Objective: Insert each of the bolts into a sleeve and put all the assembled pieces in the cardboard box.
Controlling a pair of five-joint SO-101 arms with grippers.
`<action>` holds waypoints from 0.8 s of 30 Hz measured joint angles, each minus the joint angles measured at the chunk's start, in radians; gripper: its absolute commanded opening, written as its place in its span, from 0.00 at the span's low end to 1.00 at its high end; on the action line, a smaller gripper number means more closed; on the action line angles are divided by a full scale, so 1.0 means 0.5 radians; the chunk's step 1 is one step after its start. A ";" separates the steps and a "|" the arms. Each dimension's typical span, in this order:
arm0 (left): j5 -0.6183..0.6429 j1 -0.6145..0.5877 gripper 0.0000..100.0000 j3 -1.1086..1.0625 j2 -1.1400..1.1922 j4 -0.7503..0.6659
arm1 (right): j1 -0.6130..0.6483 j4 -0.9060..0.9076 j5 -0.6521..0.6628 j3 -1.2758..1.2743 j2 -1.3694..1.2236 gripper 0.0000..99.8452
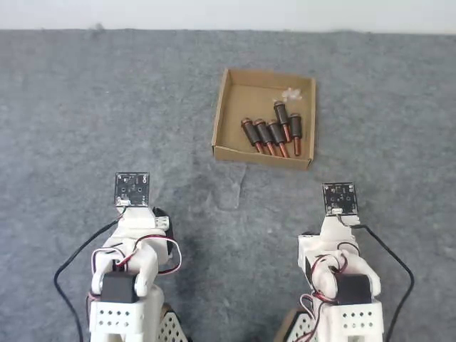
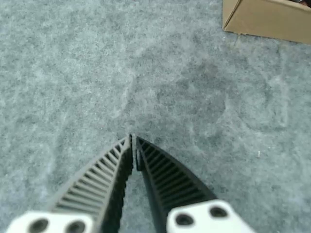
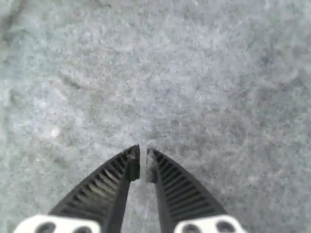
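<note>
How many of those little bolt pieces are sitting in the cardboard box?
5 bolt pieces, all in the cardboard box: three side by side, a fourth just behind them, and a fifth at the right. None looks hidden.

High view: fixed overhead, far off, looking down on mat (image 1: 85, 107). Wrist views: low, close, angled forward-down. Shared by high and left wrist: cardboard box (image 1: 260, 156) (image 2: 265, 19) near-left corner.

Your left wrist view cuts the cardboard box (image 2: 265, 19) to one corner; its white bit (image 1: 291, 94) is too small to name.
</note>
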State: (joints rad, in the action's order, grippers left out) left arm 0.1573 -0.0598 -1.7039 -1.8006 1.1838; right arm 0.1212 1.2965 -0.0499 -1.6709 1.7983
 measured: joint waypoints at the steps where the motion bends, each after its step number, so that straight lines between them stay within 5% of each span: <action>1: 0.000 0.000 0.01 0.000 0.000 0.000 | 0.000 0.000 0.000 0.000 0.000 0.01; 24: 0.000 0.003 0.01 0.000 0.000 0.107 | 0.000 0.000 0.000 0.000 0.000 0.01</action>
State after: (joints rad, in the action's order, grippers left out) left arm 0.1573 -0.0583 -1.7039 -1.8006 1.2375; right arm 0.1212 1.2965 -0.0499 -1.6709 1.7983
